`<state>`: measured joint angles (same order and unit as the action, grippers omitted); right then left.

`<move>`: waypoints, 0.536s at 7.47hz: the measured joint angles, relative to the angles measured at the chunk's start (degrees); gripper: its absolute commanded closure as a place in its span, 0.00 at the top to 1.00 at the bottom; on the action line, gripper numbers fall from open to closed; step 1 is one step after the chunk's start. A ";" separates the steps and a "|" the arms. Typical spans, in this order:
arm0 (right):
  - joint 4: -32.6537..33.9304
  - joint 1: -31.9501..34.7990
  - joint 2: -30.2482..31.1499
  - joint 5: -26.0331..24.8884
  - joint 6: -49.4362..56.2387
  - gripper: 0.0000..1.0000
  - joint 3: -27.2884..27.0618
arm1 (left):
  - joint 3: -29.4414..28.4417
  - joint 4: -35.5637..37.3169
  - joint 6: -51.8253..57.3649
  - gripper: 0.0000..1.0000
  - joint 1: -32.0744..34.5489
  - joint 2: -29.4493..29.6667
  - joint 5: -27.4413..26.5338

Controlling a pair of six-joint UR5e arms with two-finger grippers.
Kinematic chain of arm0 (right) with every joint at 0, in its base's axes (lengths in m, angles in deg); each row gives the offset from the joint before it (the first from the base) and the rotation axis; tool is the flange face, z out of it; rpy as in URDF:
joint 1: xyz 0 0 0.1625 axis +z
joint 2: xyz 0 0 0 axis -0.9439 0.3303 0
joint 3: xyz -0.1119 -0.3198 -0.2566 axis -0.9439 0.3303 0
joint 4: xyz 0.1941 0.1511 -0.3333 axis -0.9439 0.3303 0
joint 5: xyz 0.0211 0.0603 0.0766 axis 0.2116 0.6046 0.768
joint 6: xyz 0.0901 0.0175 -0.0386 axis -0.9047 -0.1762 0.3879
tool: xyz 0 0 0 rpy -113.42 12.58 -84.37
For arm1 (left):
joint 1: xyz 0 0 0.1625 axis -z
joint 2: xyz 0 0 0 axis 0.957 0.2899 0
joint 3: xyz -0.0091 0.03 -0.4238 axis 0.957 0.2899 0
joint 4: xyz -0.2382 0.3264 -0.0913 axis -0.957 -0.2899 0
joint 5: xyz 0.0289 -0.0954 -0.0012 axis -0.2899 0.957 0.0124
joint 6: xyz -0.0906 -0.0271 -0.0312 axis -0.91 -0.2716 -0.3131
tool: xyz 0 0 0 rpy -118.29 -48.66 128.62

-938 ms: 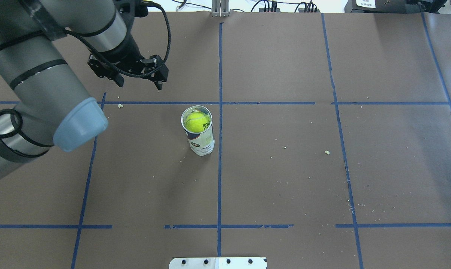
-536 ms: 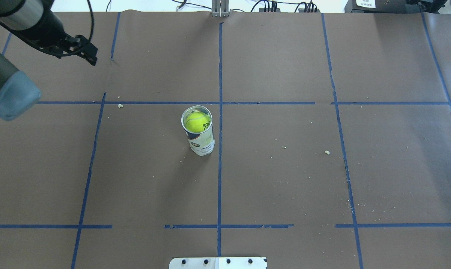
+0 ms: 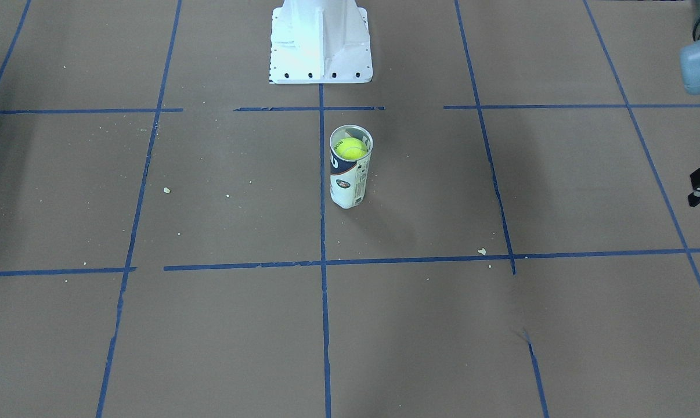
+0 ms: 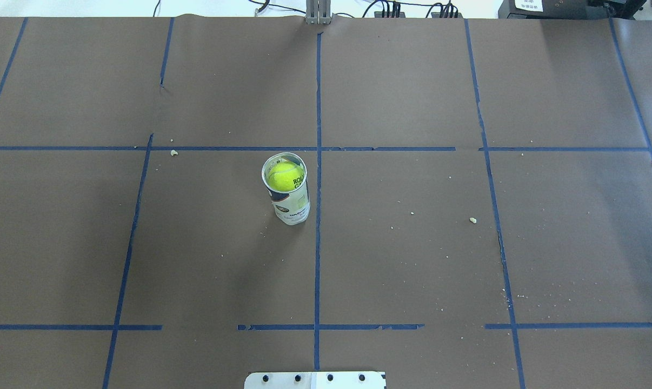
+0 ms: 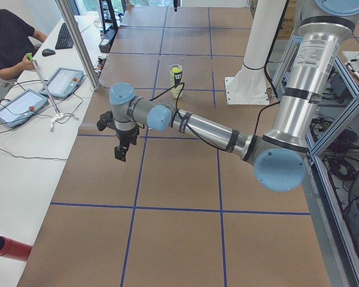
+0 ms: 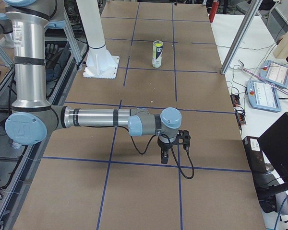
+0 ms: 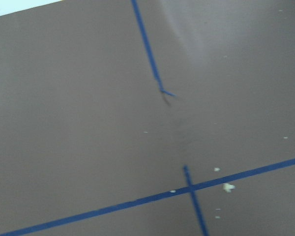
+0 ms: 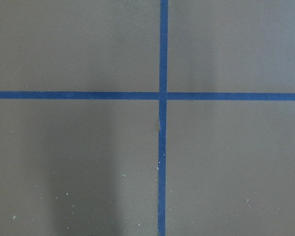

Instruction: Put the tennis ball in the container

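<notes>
Yellow-green tennis ball (image 3: 350,148) sits inside the container (image 3: 347,184), just under the rim.

Front-facing view: tube upright on brown paper, free-standing, beside a blue tape line and near the white pedestal (image 3: 320,40). The task looks done. Main risk, as I judge it, is a topple. The tube is tall and narrow with the ball riding high, so any brush from an arm crossing the middle could tip it and roll the ball out. Only a pale blue joint cap and a black sliver of the left arm show at the right edge, well apart from the tube.

Overhead view: no arm in frame. Ball (image 4: 285,176) visible through the open mouth.

Exterior left view: near arm stretched low and long over the table, forearm roughly level. The left gripper (image 5: 120,152) hangs downward, near the operators' side and well apart from the container (image 5: 176,81). Its claw is parted, and nothing appears to be in it.

Exterior right view: near arm likewise extended, wrist bent so the right gripper (image 6: 174,149) points down at the paper, well apart from the tube. Its claw is parted too.

Wrist views: only brown paper, tape crossings and crumbs. No fingers are in frame, and no ball.
</notes>
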<state>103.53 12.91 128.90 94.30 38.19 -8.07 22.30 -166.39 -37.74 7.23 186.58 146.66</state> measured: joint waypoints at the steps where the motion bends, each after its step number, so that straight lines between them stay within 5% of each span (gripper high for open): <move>1: 0.00 0.02 0.00 0.00 0.00 1.00 0.00 | -1.49 0.02 4.81 1.00 2.90 -2.84 0.12; 4: 0.00 0.05 0.00 0.00 0.00 1.00 0.00 | -6.47 0.01 8.94 1.00 7.30 -6.13 2.84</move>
<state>103.53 12.96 128.90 94.30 38.19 -8.07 15.82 -166.38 -28.80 14.52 180.44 149.51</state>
